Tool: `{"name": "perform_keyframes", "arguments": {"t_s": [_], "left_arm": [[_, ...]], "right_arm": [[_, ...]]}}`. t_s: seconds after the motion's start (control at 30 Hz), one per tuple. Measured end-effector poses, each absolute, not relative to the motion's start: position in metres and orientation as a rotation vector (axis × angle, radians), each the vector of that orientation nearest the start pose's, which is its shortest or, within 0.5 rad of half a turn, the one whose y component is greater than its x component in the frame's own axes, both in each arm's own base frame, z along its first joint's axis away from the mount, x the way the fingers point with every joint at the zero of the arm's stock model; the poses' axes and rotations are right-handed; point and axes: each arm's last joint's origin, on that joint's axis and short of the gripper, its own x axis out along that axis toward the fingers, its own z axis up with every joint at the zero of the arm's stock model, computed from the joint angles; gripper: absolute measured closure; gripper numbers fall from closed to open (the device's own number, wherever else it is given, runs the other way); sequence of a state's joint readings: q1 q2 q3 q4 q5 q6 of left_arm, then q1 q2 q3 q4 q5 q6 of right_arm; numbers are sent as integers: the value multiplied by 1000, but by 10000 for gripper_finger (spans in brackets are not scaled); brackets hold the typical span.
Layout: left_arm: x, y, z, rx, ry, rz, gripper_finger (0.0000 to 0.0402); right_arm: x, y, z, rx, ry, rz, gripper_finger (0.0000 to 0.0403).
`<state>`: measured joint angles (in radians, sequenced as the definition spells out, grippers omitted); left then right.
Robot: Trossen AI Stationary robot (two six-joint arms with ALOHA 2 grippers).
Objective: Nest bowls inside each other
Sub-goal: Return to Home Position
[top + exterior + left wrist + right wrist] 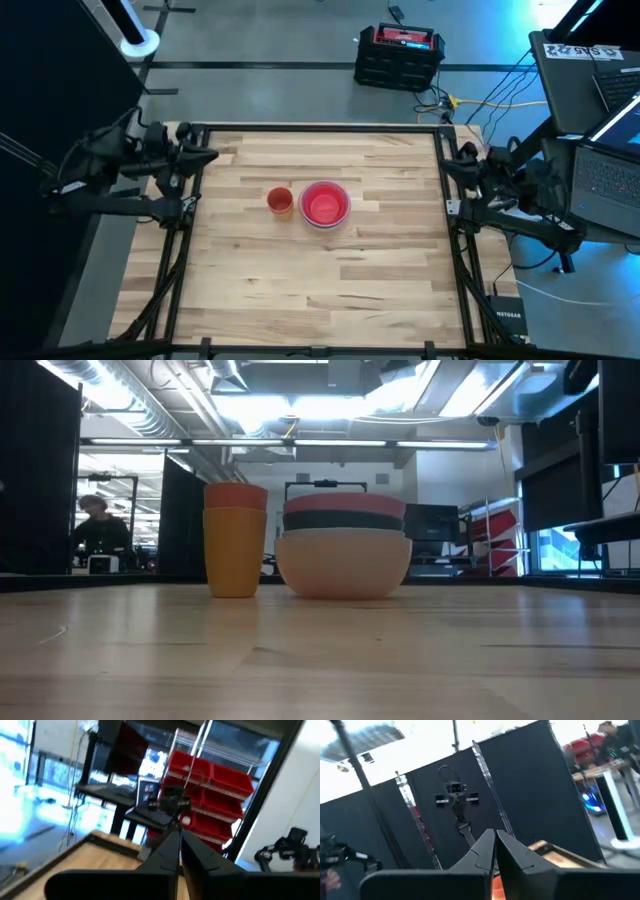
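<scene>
A stack of wide bowls [323, 204] rests on its base at the middle of the wooden table, with a red bowl innermost. In the low view the stack [344, 563] shows a pale bowl at the bottom, then a dark teal rim and a pinkish-red rim. Just to its left stands an orange cup [279, 201] [234, 552] with a red cup [236, 494] nested in it. My left gripper [208, 156] [179, 839] is shut over the table's far left edge. My right gripper [447, 166] [495, 838] is shut over the far right edge. Both are far from the bowls.
Black frame rails [183, 215] [455, 230] run along the table's left and right sides. A black and red case [399, 56] sits on the floor beyond the far edge, and laptops [600, 120] stand off to the right. A person [97, 525] shows far behind the table.
</scene>
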<state>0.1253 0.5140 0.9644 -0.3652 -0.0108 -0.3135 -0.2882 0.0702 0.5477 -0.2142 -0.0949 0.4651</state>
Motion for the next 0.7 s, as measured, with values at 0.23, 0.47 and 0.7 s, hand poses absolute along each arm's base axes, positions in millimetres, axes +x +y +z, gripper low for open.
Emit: {"name": "perform_keyframes", "arguments": {"t_s": [0.23,0.47,0.7], "left_arm": [[78,8,369,-294,-21,59,401],[84,5,341,-283,-45,-50,401],[87,3,313,-273,-75,-152,401]], "right_arm": [[54,-12,293,421,-318,-68,402],[68,-14,267,381,-364,20,402],[78,-14,241,347,-399,106,402]]}}
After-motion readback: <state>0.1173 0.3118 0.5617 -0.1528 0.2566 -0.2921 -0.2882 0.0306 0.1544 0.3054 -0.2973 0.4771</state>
